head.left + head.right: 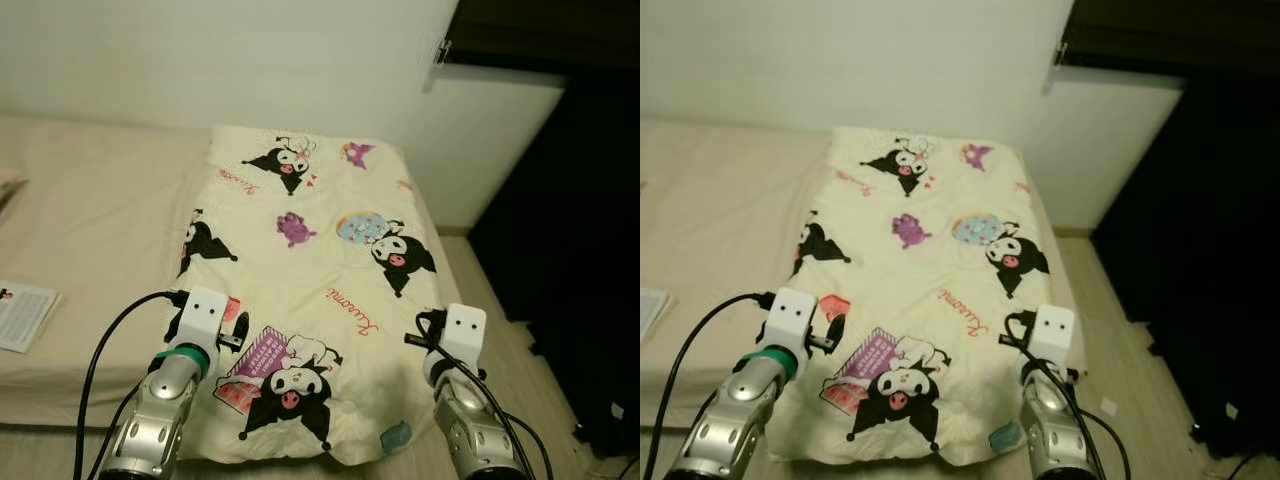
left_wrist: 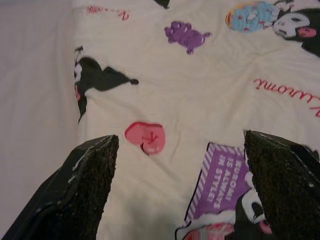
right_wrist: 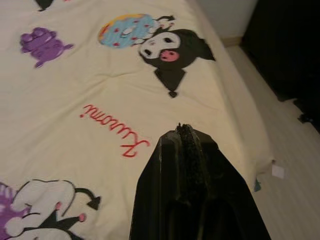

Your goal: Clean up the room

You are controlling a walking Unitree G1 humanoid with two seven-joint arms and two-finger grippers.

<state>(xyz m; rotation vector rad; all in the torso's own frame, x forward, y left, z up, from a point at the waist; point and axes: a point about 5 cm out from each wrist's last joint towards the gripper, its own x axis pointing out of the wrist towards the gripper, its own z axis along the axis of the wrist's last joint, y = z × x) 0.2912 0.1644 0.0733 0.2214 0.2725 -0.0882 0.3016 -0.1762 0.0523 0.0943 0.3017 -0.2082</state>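
1. The printed blanket lies spread flat along the right side of the bed, its near edge hanging at the foot.
2. The left gripper hovers over the near-left part of the blanket, fingers spread wide, holding nothing.
3. The right gripper hovers over the near-right part, fingers pressed together, empty.
4. Judgement: the blanket is being straightened. Both grippers should meet the near corners level and pull evenly, so no wrinkles form.
5. A booklet lies on the bed's left side, well apart.
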